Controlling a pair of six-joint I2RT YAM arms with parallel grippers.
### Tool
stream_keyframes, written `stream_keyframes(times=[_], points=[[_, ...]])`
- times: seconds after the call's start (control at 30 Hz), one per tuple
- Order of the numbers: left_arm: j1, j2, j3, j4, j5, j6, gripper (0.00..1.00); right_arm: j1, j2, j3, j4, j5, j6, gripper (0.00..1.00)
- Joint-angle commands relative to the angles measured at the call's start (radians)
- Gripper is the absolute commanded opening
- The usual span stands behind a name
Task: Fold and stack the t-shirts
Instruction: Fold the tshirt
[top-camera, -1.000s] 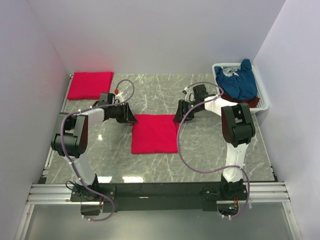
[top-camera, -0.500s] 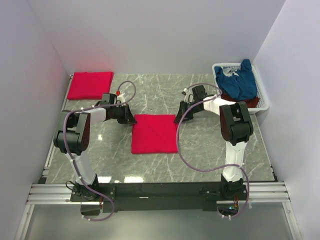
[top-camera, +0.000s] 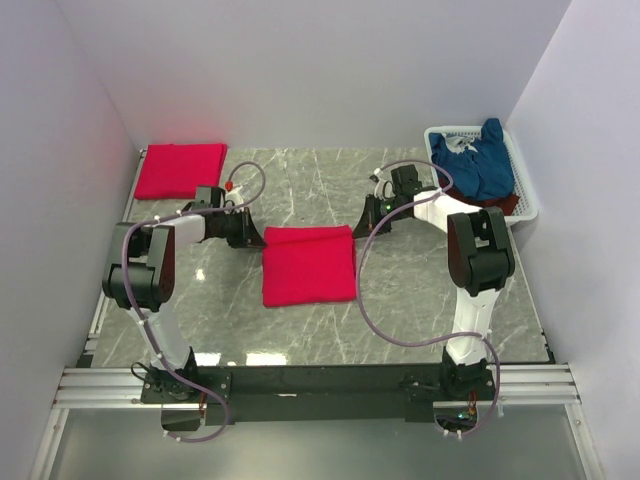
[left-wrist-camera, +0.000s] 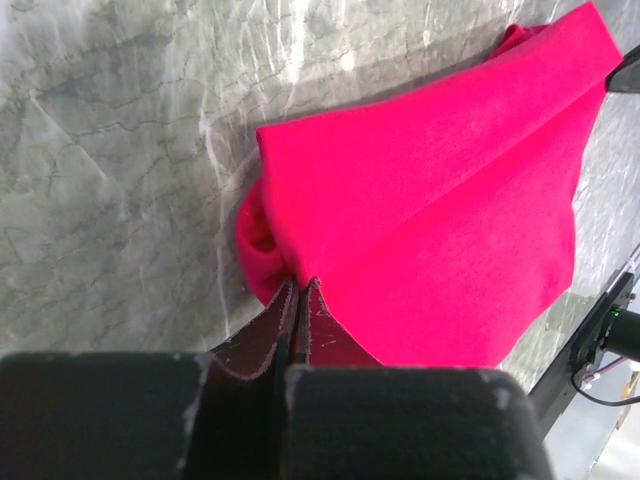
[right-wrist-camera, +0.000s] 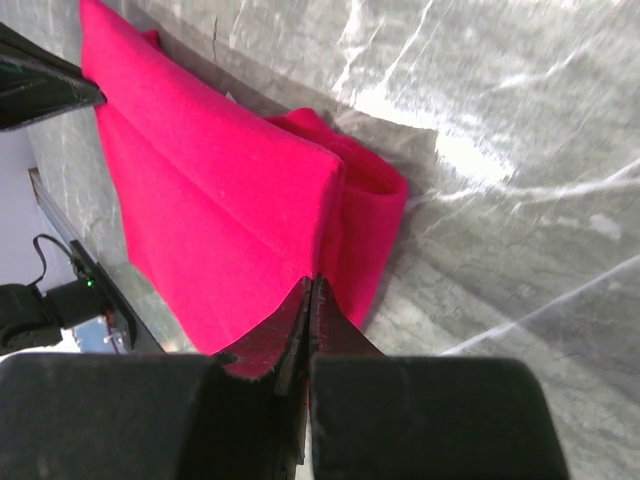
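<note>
The white basket sits at the upper right of the top view. A navy t-shirt is heaped loosely in it, spilling over the far rim. A darker red t-shirt shows underneath at the near right corner. I can't make out anything else inside.

A folded red t-shirt lies flat in the upper left corner of the marble table. It is right beside the left arm's wrist and well apart only from the right arm.

The bright red t-shirt I'm working on lies as a folded rectangle in the middle of the frame, between the two arms. The left gripper is at its upper left corner. In its wrist view the fingers are pressed together on the rolled edge of the cloth. The right gripper is at the upper right corner. Its wrist view also shows the fingers pinched shut on the doubled edge.

A second ago both sets of jaws stood apart beside those corners with the shirt lying flat. Now both have closed on the fabric. The far edge looks slightly bunched and drawn a little toward the top of the frame. The basket and the upper left shirt have not moved.
</note>
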Motion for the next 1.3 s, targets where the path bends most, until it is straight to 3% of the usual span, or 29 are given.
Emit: stream_keyframes(times=[0.0, 0.23, 0.3, 0.33, 0.37, 0.4, 0.47, 0.67, 1.0, 1.07, 1.1, 1.17, 1.23, 1.27], points=[[0.017, -0.002, 0.025, 0.001, -0.023, 0.038, 0.01, -0.019, -0.013, 0.0, 0.065, 0.062, 0.012, 0.0], [0.017, 0.07, 0.059, 0.037, -0.037, 0.034, 0.01, -0.01, 0.065, 0.036, 0.089, 0.048, 0.027, 0.0], [0.017, 0.058, 0.068, 0.038, -0.002, 0.034, 0.07, -0.006, 0.074, 0.064, 0.065, 0.019, 0.021, 0.0], [0.017, 0.046, 0.064, 0.035, 0.026, 0.034, 0.15, -0.004, 0.07, 0.067, 0.042, -0.004, 0.012, 0.05], [0.018, 0.012, 0.056, 0.035, 0.046, 0.035, 0.2, -0.006, 0.044, 0.064, 0.034, -0.015, 0.007, 0.17], [0.018, -0.008, 0.048, 0.032, 0.061, 0.043, 0.29, -0.006, 0.026, 0.047, 0.025, -0.023, 0.0, 0.24], [0.017, -0.046, 0.018, 0.017, 0.101, 0.046, 0.34, -0.006, -0.022, 0.027, 0.01, -0.043, -0.022, 0.36], [0.011, -0.126, -0.085, 0.015, 0.127, 0.012, 0.4, 0.004, -0.061, -0.068, -0.023, -0.083, -0.028, 0.38], [-0.008, -0.06, -0.121, 0.033, 0.084, -0.003, 0.42, 0.053, 0.011, -0.076, -0.007, -0.052, -0.034, 0.4], [-0.014, -0.05, -0.119, 0.035, 0.087, -0.001, 0.4, 0.056, 0.019, -0.074, -0.007, -0.057, -0.033, 0.38], [-0.015, -0.049, -0.116, 0.035, 0.092, 0.002, 0.33, 0.056, 0.021, -0.076, -0.006, -0.06, -0.037, 0.35], [-0.015, -0.048, -0.111, 0.037, 0.097, 0.003, 0.26, 0.056, 0.015, -0.077, -0.013, -0.058, -0.043, 0.17], [-0.009, -0.049, -0.101, 0.035, 0.103, 0.003, 0.1, 0.05, 0.004, -0.077, -0.024, -0.044, -0.056, 0.0], [-0.005, -0.054, -0.099, 0.041, 0.101, -0.001, 0.05, 0.044, 0.001, -0.076, -0.026, -0.038, -0.057, 0.0]])
